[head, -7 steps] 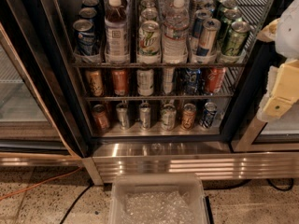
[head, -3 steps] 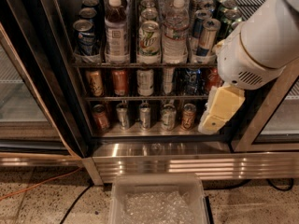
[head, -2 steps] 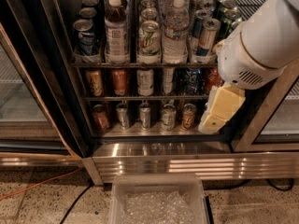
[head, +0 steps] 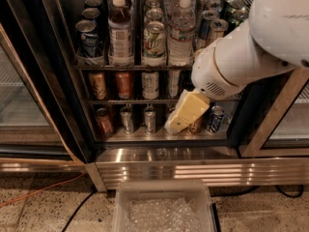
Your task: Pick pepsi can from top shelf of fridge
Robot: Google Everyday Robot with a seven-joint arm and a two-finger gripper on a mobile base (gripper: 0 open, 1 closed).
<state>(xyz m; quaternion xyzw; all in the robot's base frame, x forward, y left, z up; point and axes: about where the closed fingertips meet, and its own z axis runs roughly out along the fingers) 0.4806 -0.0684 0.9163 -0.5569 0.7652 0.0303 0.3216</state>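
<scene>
Three wire racks were visible in the tall black-framed glass-door fridge. On the top shelf, the dark blue pepsi can with silver rim stood first in the leftmost lane, with at least three cans behind it. Next at the front came one brown bottle with white cap, one white-and-green can and one clear water bottle.

The big white robot arm hid the right lanes. The cream-coloured gripper hung before the two lower racks, well apart from the pepsi can. It was wide open. Compared with a moment before, it had shifted left.
</scene>
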